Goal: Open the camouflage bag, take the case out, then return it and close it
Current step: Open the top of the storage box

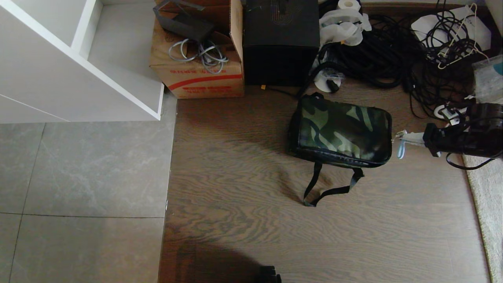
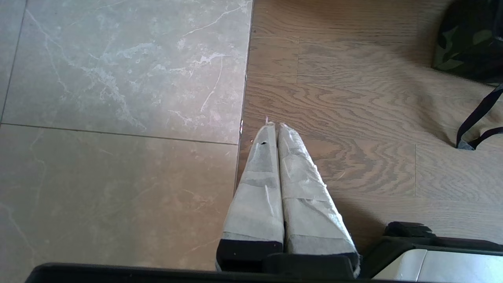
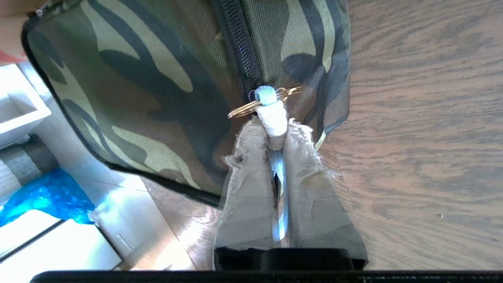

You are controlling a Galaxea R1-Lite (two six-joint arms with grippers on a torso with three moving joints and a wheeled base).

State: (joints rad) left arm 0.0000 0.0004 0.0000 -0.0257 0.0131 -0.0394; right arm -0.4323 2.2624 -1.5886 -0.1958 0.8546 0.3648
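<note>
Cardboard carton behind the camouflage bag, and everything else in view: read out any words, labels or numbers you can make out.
Cardboard carton: red printed lines above and below a red stripe, too blurred to read.
Black box: a faint embossed line pattern on top, no readable text.
Camouflage bag: no lettering visible.
Nothing else shows writing.

The camouflage bag (image 1: 346, 131) is zipped, so nothing inside it can be seen. The right arm (image 1: 467, 135) is cut by the picture's right edge. The red print on the cardboard carton (image 1: 196, 76) is too blurred to read
</note>
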